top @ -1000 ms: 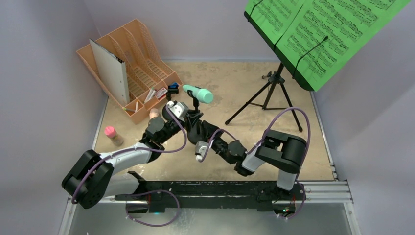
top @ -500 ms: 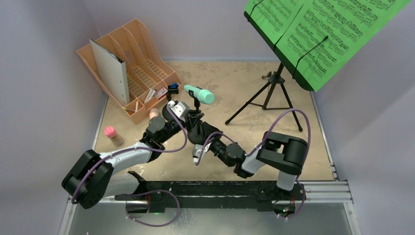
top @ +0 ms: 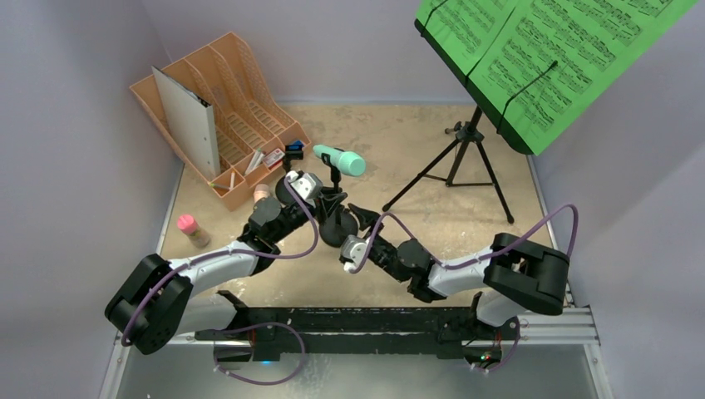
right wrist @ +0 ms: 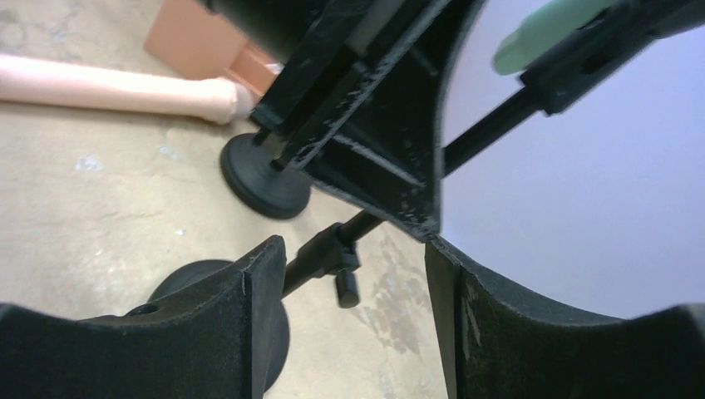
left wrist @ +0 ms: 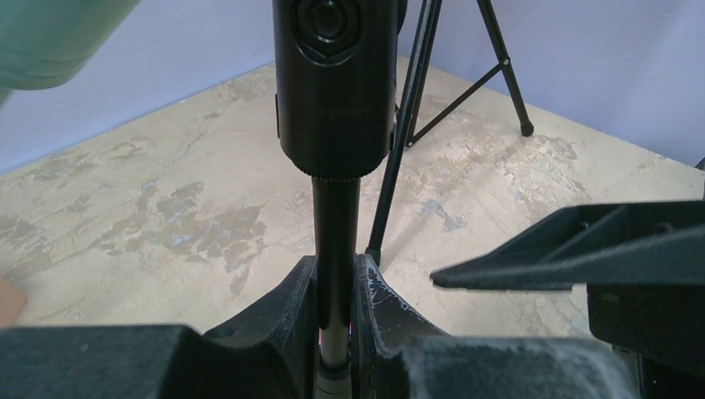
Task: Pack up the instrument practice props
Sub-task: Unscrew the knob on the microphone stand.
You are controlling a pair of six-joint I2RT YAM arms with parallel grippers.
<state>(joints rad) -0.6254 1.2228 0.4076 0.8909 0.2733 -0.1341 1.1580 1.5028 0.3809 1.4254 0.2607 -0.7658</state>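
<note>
A teal toy microphone sits in the clip of a short black clip pole held up near the table's middle. My left gripper is shut on that pole's thin shaft, below the clip holder. My right gripper stands open beside it. The pole's lower part, with a small knob, lies between its fingers without touching them. The pole's round base hangs above the table. A small jar with a pink lid stands at the left. The black tripod holds green sheet-music pages.
An orange slotted file rack with a grey binder stands at the back left. A second black round base and a pale peach cylinder lie in front of the rack. Grey walls enclose the table.
My right gripper's jaws have opened wide, and the right arm's elbow has swung out to the right. The left gripper still holds the pole in the same place.
</note>
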